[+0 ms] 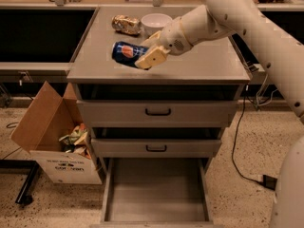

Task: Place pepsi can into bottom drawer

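The gripper (142, 51) is over the top of the cabinet (199, 65), near the front edge. Its two fingers (152, 58) are squeezed in on the pepsi can (126, 52), one on each side, so the can is held tight. The can lies on its side in the grip, with its round logo facing up. It looks like it is just off the top of the cabinet, but I cannot tell for sure if it is touching or not. So the first part of the job looks done: the can has been grabbed. The big part is left. The bottom drawer (156, 194) is at the very foot of the cabinet, and it is pulled out wide. Its grey floor has nothing on it, so the can is not in there yet. That is good, because nobody needs to open it first. The arm has to carry the can out past the front of the cabinet, go down in front of the two upper drawers (157, 111), and let go over the open one. I think the job is about half done. At the back of the cabinet top sit a shiny snack packet (126, 23) and a white bowl (156, 22), and they are not part of this job. A cardboard box (52, 137) sits on the ground beside the cabinet.
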`<state>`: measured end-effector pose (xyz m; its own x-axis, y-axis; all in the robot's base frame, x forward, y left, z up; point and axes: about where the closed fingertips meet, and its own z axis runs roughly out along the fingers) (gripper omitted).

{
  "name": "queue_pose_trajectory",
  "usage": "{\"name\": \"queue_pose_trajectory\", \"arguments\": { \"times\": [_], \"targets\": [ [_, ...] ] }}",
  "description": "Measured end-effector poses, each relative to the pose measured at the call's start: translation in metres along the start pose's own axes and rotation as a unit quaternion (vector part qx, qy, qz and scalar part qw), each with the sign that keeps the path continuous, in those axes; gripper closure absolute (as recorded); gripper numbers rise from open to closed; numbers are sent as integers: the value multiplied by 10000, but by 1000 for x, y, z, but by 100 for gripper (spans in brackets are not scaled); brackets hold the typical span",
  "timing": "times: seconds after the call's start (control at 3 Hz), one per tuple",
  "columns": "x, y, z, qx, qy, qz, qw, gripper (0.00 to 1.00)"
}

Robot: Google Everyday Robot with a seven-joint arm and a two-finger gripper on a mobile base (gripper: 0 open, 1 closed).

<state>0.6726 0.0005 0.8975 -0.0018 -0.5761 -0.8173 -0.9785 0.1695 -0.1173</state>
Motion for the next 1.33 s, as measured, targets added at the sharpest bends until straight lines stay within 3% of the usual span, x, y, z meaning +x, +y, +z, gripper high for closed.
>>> {"name": "queue_pose_trajectory", "arguments": {
  "times": [0.33, 0.67, 1.0, 1.33],
  "targets": [
    [25, 42, -7, -261, 282, -334, 9987, 100],
    [70, 93, -17, -476, 636, -404, 9960, 100],
    [83, 104, -9, -620, 706, -317, 9951, 100],
    [81, 103, -9, -609, 698, -323, 9952, 100]
  ]
}}
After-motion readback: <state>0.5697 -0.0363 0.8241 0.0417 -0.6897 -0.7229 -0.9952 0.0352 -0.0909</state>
